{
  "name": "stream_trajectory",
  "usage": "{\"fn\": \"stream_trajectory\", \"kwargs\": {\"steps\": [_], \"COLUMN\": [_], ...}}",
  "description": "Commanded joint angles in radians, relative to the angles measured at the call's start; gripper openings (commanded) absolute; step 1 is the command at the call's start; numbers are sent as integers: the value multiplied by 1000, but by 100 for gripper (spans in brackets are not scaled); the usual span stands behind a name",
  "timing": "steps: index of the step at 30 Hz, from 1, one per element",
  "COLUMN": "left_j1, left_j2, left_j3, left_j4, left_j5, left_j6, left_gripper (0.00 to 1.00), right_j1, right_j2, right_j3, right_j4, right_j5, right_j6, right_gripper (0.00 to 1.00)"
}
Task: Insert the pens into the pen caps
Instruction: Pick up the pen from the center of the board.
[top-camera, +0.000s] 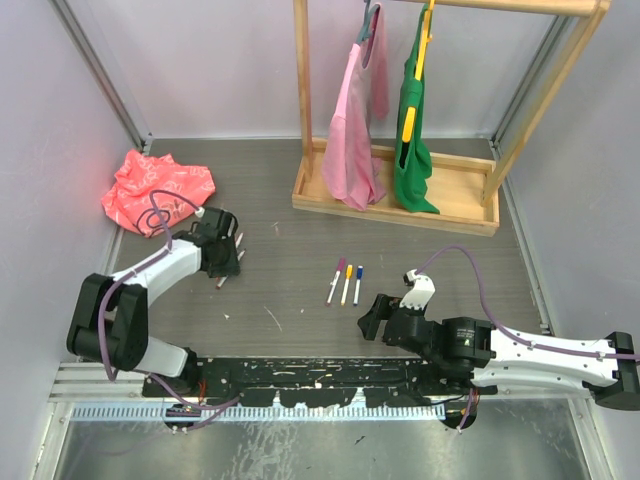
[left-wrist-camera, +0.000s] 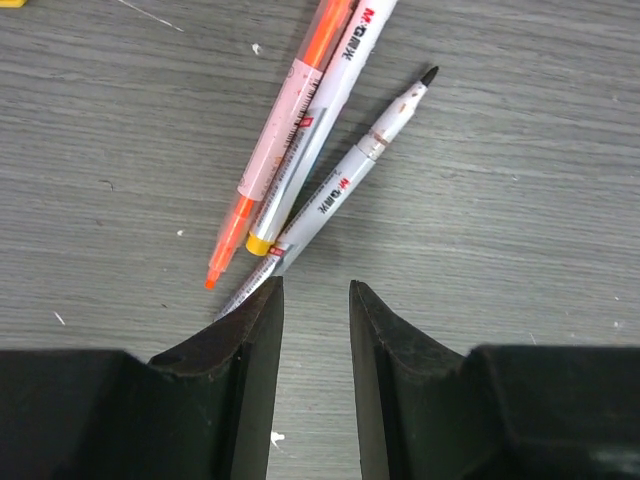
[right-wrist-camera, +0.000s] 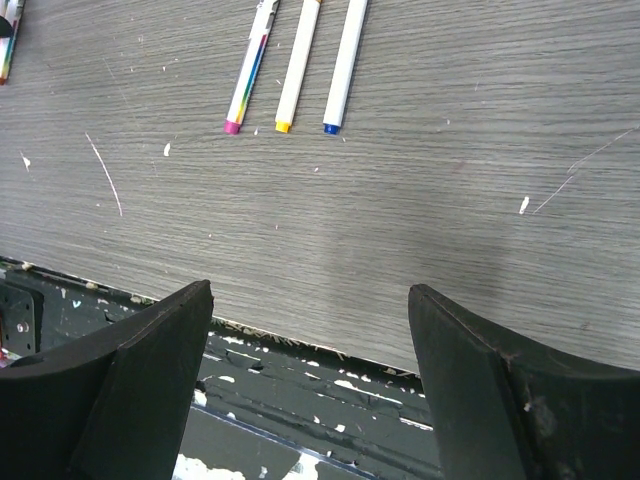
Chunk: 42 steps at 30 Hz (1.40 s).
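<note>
A crumpled pink bag (top-camera: 155, 190) lies in the far left corner of the grey bench (top-camera: 280, 190). Toward the left edge, the left jaws are slightly apart with nothing between them. Just ahead of them three pens lie fanned and touching: an orange highlighter (left-wrist-camera: 285, 120), a white pen with a yellow end (left-wrist-camera: 320, 120) and an uncapped black-tipped pen (left-wrist-camera: 350, 170), whose rear end runs under one jaw tip. Mid-bench, toward the near edge, three white pens lie side by side: pink-ended (right-wrist-camera: 250, 70), yellow-ended (right-wrist-camera: 298, 65) and blue-ended (right-wrist-camera: 343, 65). Just right of these, the right jaws are spread wide and hold nothing. A wooden rack (top-camera: 400, 205) with pink and green garments stands at the far right.
</note>
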Motion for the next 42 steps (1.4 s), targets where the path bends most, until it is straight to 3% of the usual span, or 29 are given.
{"fn": "stream_trajectory", "kwargs": {"steps": [1,23,42], "left_j1": [9,17,16], "left_j2": [29,91,147], "left_j3": [54,107,143], "left_j4": [21,-23,-90], "left_j5": [-51,-88,-12], "left_j6": [10,42,37], "left_gripper": [34,37,34], "right_j1": [2,2,2], "right_j2": [4,33,26], "right_j3": [8,21,18], "right_j4": [32,33,33], "right_j5": [12,18,15], "right_j6": [-6,-31,-30], "right_gripper": [84,84,84]}}
